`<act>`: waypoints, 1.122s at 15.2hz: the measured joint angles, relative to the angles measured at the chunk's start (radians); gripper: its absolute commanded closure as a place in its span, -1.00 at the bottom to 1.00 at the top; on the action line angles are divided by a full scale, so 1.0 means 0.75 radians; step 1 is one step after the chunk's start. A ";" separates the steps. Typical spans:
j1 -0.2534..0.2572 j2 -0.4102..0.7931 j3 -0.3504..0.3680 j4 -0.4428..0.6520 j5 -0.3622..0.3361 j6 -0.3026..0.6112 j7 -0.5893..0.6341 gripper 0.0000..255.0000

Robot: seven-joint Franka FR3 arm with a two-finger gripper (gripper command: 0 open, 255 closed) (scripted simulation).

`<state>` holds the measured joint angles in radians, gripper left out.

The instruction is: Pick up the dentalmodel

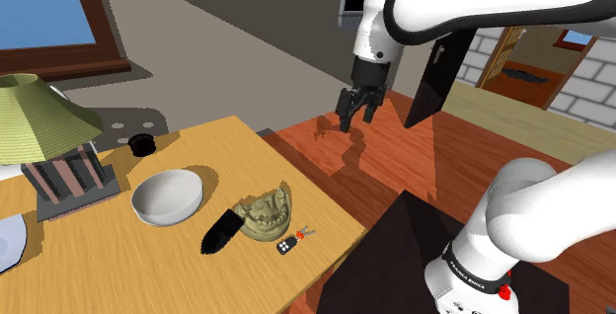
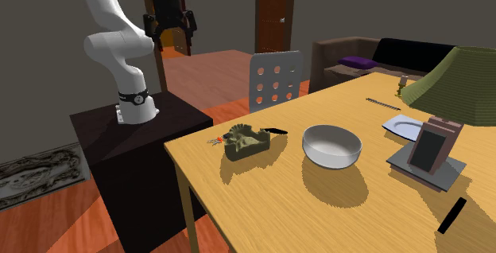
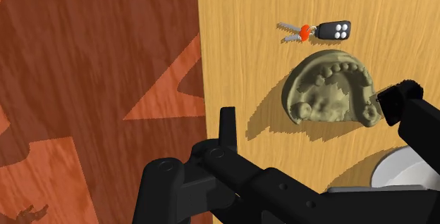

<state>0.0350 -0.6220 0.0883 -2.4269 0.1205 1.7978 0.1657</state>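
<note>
Jaws apart, olive dental model [image 3: 330,89] beside keys [image 3: 317,31]

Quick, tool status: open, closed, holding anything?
Tool: open, holding nothing; the dental model lies untouched on the table.

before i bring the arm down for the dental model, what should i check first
1. Jaws open and empty: ok.
2. Jaws above the olive-green dental model: not ok; they hang high over the red-brown wooden floor, off the table edge.
3. Nothing lying on top of the model: ok.
4. Keys with the black fob apart from the model: ok, there is a gap.
5. Long black object apart from the model: cannot tell; its tip lies right at the model.
6. Model resting fully on the light wooden table: ok, near the edge.
</note>
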 measured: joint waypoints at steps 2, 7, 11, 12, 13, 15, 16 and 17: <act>0.001 0.071 0.005 -0.019 0.007 0.090 -0.008 -1.00; 0.013 0.279 0.032 -0.042 0.029 0.321 -0.013 -1.00; 0.023 0.461 0.053 -0.026 0.043 0.489 -0.014 -1.00; 0.025 0.500 0.056 -0.024 0.046 0.526 -0.017 -1.00; 0.027 0.554 0.061 -0.012 0.047 0.568 -0.018 -1.00; 0.031 0.672 0.071 0.028 0.047 0.648 -0.015 -1.00; 0.033 0.727 0.074 0.044 0.046 0.686 -0.015 -1.00; 0.036 0.776 0.077 0.056 0.046 0.723 -0.016 -1.00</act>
<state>0.0618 -0.0403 0.1464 -2.3851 0.1553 2.3402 0.1536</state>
